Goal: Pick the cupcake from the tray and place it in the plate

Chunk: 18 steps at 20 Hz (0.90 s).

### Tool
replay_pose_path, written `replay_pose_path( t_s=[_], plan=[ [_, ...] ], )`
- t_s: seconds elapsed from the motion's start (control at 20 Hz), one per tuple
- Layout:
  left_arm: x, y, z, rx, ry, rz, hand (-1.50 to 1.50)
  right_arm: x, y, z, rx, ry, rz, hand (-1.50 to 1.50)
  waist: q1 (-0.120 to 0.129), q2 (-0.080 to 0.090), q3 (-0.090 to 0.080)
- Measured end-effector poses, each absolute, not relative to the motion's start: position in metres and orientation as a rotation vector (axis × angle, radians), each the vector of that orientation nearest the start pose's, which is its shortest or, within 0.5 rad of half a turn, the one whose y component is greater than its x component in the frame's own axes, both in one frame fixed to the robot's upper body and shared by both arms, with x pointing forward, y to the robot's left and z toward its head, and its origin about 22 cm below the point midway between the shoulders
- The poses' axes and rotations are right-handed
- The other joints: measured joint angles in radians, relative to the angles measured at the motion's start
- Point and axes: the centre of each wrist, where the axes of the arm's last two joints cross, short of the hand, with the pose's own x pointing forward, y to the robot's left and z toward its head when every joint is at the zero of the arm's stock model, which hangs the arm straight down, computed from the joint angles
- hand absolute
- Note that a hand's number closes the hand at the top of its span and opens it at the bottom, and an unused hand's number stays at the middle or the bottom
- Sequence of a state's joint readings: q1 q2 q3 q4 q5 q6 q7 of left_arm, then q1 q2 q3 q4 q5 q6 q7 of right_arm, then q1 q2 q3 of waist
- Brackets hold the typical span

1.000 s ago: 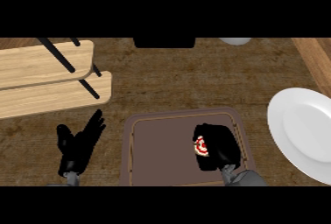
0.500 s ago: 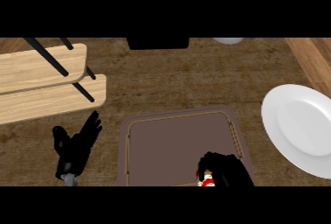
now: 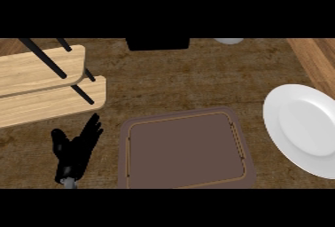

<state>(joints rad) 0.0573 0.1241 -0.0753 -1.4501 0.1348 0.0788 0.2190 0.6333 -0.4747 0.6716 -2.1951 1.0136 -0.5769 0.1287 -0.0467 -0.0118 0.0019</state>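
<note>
A brown tray [image 3: 185, 150] lies at the lower middle of the counter, and nothing shows on it. The cupcake is not visible anywhere. A white plate [image 3: 307, 128] sits at the right edge, partly cut off. My left hand [image 3: 75, 148] rests open to the left of the tray, fingers pointing up. My right hand does not appear in the head view.
Two light wooden boards [image 3: 42, 88] on black rods stand at the upper left. A black object [image 3: 157, 43] and a pale round thing [image 3: 229, 41] sit along the far edge. A wooden strip [image 3: 321, 57] runs down the upper right.
My right hand, curled round the cupcake over the tray, slid down toward the lower edge and has left the view together with the cupcake. The left hand stays put.
</note>
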Motion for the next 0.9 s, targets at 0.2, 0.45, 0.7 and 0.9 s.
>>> replay_pose_path(
  t_s=[0.2, 0.45, 0.7, 0.9],
  plan=[
    [0.225, 0.25, -0.039, 0.023, -1.174, 0.027, 0.0, 0.05, -0.208, 0.058, -0.799, -1.753, 0.567, 1.5, 0.014, 0.004, 0.0],
    [0.226, 0.248, -0.034, 0.009, -1.179, 0.014, 0.0, 0.061, -0.236, 0.066, -0.797, -1.754, 0.365, 1.5, 0.028, 0.006, 0.002],
    [0.227, 0.242, -0.037, 0.005, -1.183, 0.011, 0.0, 0.092, -0.278, 0.052, -0.863, -1.763, 0.265, 1.5, 0.036, 0.008, 0.002],
    [0.23, 0.239, -0.036, -0.002, -1.183, 0.005, 0.0, 0.123, -0.32, 0.038, -0.956, -1.768, 0.181, 1.5, 0.044, 0.01, 0.002]
  ],
)
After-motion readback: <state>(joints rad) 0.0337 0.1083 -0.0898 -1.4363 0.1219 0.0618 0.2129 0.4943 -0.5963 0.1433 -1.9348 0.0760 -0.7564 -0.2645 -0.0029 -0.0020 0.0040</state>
